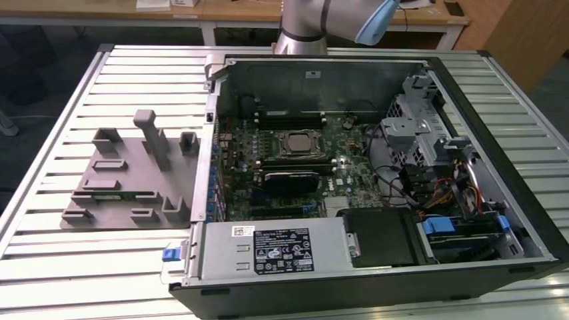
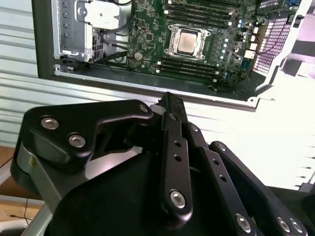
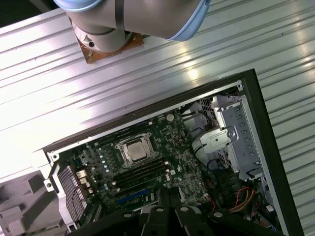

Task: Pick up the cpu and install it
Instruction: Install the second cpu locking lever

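Observation:
The cpu [image 1: 298, 142] is a small square chip with a silvery top, lying flat in the socket in the middle of the green motherboard [image 1: 351, 173] inside the open computer case. Both wrist views look down on the cpu [image 2: 188, 41] [image 3: 134, 151] from well above. My gripper [image 2: 166, 98] [image 3: 165, 192] is black, and its fingers meet at one tip with nothing between them. It hangs high over the case, apart from the chip.
A grey plastic holder tray [image 1: 133, 173] lies on the slatted metal table [image 1: 53, 260] at the exterior view's left of the case. Inside the case are a black block [image 1: 289, 181] beside the socket, a power supply [image 1: 266, 247], a drive cage [image 1: 418, 127] and cables [image 1: 444, 197]. The arm's base [image 1: 307, 30] stands behind the case.

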{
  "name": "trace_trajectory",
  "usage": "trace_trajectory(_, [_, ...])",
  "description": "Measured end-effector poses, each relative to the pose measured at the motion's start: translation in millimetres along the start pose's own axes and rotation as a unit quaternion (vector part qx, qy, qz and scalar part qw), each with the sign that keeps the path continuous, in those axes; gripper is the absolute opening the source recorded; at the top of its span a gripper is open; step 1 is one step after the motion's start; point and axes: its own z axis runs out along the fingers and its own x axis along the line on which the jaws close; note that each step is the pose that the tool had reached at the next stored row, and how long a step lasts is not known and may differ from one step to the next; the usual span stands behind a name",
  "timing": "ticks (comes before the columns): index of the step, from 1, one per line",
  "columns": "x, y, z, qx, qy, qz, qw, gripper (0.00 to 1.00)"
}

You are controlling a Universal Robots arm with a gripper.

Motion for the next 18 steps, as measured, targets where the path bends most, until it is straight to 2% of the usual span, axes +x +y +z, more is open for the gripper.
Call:
trace_trajectory(4, [-0.1, -0.3, 1.0, 0.0000, 0.0000, 0.000, 1.0000, 0.11])
trace_trajectory(8, [-1.1, -3.5, 5.3, 0.0000, 0.0000, 0.000, 1.0000, 0.11])
trace_trajectory(18, [-7.3, -23.8, 25.2, 0.0000, 0.0000, 0.000, 1.0000, 0.11])
